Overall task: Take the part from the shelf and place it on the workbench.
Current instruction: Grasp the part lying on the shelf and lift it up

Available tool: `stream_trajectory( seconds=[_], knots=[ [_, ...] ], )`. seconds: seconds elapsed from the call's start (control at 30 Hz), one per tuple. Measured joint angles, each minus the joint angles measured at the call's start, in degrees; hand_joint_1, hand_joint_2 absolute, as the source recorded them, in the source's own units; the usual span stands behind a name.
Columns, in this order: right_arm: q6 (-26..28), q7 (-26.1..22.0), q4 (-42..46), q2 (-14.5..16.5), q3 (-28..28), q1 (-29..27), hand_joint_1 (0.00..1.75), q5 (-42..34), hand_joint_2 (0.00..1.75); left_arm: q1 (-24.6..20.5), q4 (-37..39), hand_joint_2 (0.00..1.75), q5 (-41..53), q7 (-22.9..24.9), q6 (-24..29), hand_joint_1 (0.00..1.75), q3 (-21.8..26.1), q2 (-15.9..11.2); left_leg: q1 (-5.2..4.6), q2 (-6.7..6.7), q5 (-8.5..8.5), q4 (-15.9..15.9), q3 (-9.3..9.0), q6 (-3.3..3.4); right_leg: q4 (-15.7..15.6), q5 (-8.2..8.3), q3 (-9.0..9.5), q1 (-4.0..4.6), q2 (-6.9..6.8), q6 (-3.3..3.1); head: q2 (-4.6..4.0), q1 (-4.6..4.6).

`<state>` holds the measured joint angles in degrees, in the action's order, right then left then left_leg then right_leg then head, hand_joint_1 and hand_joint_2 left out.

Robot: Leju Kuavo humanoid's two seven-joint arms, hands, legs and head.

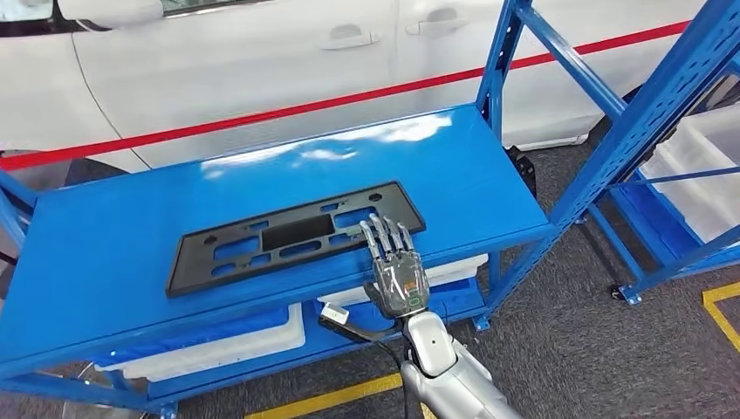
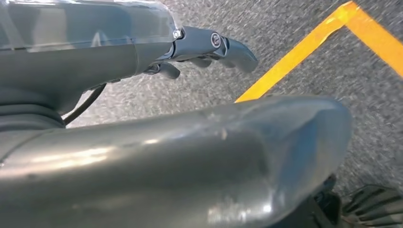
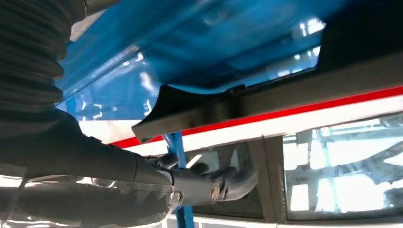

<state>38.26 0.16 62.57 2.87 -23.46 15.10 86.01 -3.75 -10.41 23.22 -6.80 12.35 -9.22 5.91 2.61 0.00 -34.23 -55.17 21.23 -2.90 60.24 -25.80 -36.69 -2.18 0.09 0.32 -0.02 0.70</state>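
At frame centre, the right robot hand [image 1: 394, 266] hung released, fingers flat over the black plate's [image 1: 292, 236] near edge, held clear of it on the blue shelf [image 1: 105, 236].

- You face a white car [image 1: 262, 61] beyond a red tape line [image 1: 288, 111].
- Grey carpet floor [image 1: 567, 340] with yellow tape [image 1: 336, 397] lies near you.
- A blue rack [image 1: 646, 113] stands right, holding white bins [image 1: 707, 175].

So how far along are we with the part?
Done: the black part lies flat on the blue workbench. In hand: the right hand hovers fingers spread above its near edge, having let go. Left: pull that hand clear. The left hand hangs over the floor.
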Motion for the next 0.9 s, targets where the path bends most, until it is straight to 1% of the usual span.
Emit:
stream_trajectory(
  seconds=[0.03,0.07,0.1,0.13,0.17,0.2,0.23,0.27,0.3,0.33,0.37,0.4,0.47,0.5,0.57,0.77,0.9],
  knots=[
    [0.01,-0.19,0.56,0.1,-0.01,-0.3,0.0,-0.11,1.75,-0.06,-0.01,0.0,0.05,-0.01,0.01,0.0,0.01,0.01,0.04,0.02,-0.89,-2.28,0.93,-0.02,-0.14,-0.48,0.67,0.08,0.05,-0.4,0.01,-0.08],
    [0.01,-0.5,1.05,0.24,-0.01,-0.72,0.0,-0.38,1.75,-0.06,-0.01,0.0,0.07,0.01,0.01,0.0,0.02,0.01,-0.02,0.05,-2.06,-5.95,2.94,0.07,-0.43,-0.84,1.37,0.18,0.05,-0.7,0.01,-0.19],
    [0.01,-0.9,1.38,0.35,-0.02,-1.12,0.0,-0.73,1.75,-0.08,-0.01,0.0,0.03,0.02,0.02,0.0,0.04,0.01,-0.17,0.06,-3.38,-10.63,5.96,0.22,-0.7,-1.1,1.97,0.35,0.04,-0.9,0.01,-0.24],
    [0.01,-1.35,1.58,0.5,-0.07,-1.53,0.0,-1.06,1.75,-0.07,-0.01,0.0,-0.02,0.05,0.02,0.0,0.09,0.01,-0.36,0.06,-4.4,-15.27,9.41,0.4,-0.92,-1.34,2.47,0.57,0.1,-1.08,0.0,-0.27],
    [0.01,-1.63,1.73,0.68,-0.18,-1.83,0.0,-1.19,1.75,-0.06,-0.01,0.0,-0.12,0.08,0.02,0.0,0.16,0.01,-0.57,0.06,-4.46,-18.65,12.48,0.68,-1.06,-1.62,2.93,0.83,0.23,-1.24,0.0,-0.26],
    [0.01,-1.69,1.79,0.87,-0.35,-2.05,0.0,-1.12,1.75,-0.02,-0.01,0.0,-0.2,0.11,0.0,0.0,0.26,0.01,-0.8,0.05,-3.28,-19.96,14.67,1.1,-1.13,-1.98,3.46,1.11,0.43,-1.4,0.0,-0.26],
    [0.01,-1.55,1.79,1.05,-0.57,-2.31,0.0,-0.92,1.75,0.05,-0.01,0.0,-0.27,0.12,-0.03,0.0,0.37,0.01,-1.09,0.04,-0.84,-18.99,15.79,1.69,-1.15,-2.37,4.05,1.41,0.67,-1.51,0.0,-0.26],
    [0.01,-1.23,1.79,1.22,-0.79,-2.53,0.0,-0.72,1.75,0.13,-0.01,0.0,-0.33,0.11,-0.1,0.0,0.49,0.01,-1.5,0.03,2.49,-16.01,15.89,2.48,-1.17,-2.76,4.67,1.68,0.87,-1.58,0.0,-0.25],
    [0.01,-0.92,1.79,1.36,-0.98,-2.76,0.0,-0.63,1.75,0.21,-0.01,0.0,-0.36,0.05,-0.23,0.0,0.6,0.01,-2.01,0.03,5.66,-12.32,15.47,3.45,-1.2,-3.12,5.16,1.88,1.02,-1.6,0.0,-0.24],
    [0.01,-0.67,1.77,1.46,-1.16,-2.96,0.0,-0.67,1.75,0.26,-0.01,0.0,-0.37,-0.06,-0.39,0.0,0.71,-0.01,-2.45,0.05,7.87,-9.1,14.92,4.32,-1.2,-3.42,5.5,2.11,1.15,-1.51,0.0,-0.2],
    [0.01,-0.5,1.74,1.52,-1.35,-3.09,0.0,-0.87,1.75,0.21,0.0,0.0,-0.34,-0.18,-0.54,0.0,0.78,-0.01,-2.8,0.09,8.93,-6.65,14.36,4.88,-1.18,-3.63,5.58,2.23,1.21,-1.35,0.0,-0.19],
    [0.01,-0.42,1.69,1.56,-1.5,-3.17,0.0,-1.16,1.75,0.16,0.01,0.0,-0.26,-0.29,-0.66,0.0,0.83,0.04,-2.88,0.1,9.14,-5.32,14.01,4.53,-1.14,-3.77,5.51,2.36,1.24,-1.24,0.0,-0.09],
    [0.01,-0.36,1.44,1.58,-1.8,-3.16,0.0,-1.94,1.75,0.07,0.01,0.0,0.02,-0.36,-0.73,0.0,0.85,0.15,-2.81,0.05,8.82,-4.33,13.58,3.22,-1.07,-3.82,5.33,2.39,1.21,-1.12,0.0,0.03],
    [0.01,-0.48,1.23,1.61,-1.99,-3.11,0.0,-2.54,1.75,0.11,0.01,0.0,0.17,-0.34,-0.73,0.0,0.85,0.19,-2.79,0.0,8.87,-4.27,13.58,2.73,-1.1,-3.8,5.34,2.35,1.2,-1.14,0.0,0.11],
    [-0.01,-1.06,0.64,1.66,-2.58,-2.73,0.0,-4.6,1.75,0.2,0.01,0.0,0.43,-0.31,-0.76,0.0,0.85,0.24,-2.95,-0.03,8.83,-4.28,13.55,3.09,-1.26,-3.72,5.43,2.2,1.2,-0.97,0.0,0.11],
    [-0.32,-2.37,0.04,1.66,-4.77,-1.37,0.0,-11.41,1.75,0.2,0.01,0.0,0.8,-0.4,-0.86,0.0,0.89,0.6,-3.03,-0.05,9.02,-4.28,13.63,3.55,-1.68,-3.37,5.55,2.1,1.2,-0.4,0.0,0.12],
    [-1.11,-3.6,2.84,1.44,-5.91,0.03,0.0,-14.9,1.75,0.25,0.01,0.0,0.79,-0.45,-0.61,0.0,1.19,0.6,-3.1,-0.15,9.16,-4.3,13.63,3.76,-1.7,-3.3,5.57,1.99,0.96,-0.28,0.0,0.11]
  ],
)
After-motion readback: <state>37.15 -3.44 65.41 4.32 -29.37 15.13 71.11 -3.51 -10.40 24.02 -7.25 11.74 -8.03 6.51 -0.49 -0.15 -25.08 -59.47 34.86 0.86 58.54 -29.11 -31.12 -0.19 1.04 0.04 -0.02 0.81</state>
